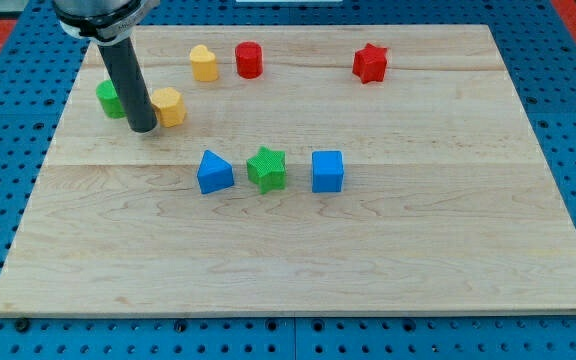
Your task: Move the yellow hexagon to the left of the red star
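- Pictured: rod tip (142, 129) planted at the view's left flank of the yellow hexagon (169, 106), touching or nearly so; contact can't be confirmed from this angle.
- End effector: plain dark rod, no jaws to spread or pinch; holds nothing, only nudges.
- Yellow hexagon sits upper-left on the table (288, 280), well apart from the red star (369, 63) near the view's top right.
- Green block (111, 98) just behind the rod on the view's left, partly hidden, shape unclear.
- Handling, est.: hexagon looks small, rigid, light; prob. slides freely on smooth wood. Not fragile. Flat faces take a push well, but an off-centre shove likely spins it or lets it slip off the round rod.
- No grip possible; best contact prob. mid-face on the side away from the star, i.e. the view's left, about where the tip stands now.
- Room: yellow rounded block (203, 62) and red cylinder (249, 60) lie up-right, near a straight line to the star; risk of clipping them.
- Open lane appears btwn that top pair and the lower row: blue triangle-like block (214, 171), green star (266, 167), blue cube (327, 171).
- Bare wood just left of the red star, ample for parking.
- Table's top edge close behind the star; overshoot upward could send the piece off.
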Controlling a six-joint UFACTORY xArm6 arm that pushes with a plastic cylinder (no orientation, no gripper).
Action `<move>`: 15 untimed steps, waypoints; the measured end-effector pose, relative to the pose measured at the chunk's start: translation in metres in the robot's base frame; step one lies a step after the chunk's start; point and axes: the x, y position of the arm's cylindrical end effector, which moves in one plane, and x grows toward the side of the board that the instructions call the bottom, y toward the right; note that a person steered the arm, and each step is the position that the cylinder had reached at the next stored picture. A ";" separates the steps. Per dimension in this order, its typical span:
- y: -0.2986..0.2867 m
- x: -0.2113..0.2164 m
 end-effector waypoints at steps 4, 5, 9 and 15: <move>0.135 -0.008; 0.056 -0.012; 0.069 -0.034; 0.092 -0.057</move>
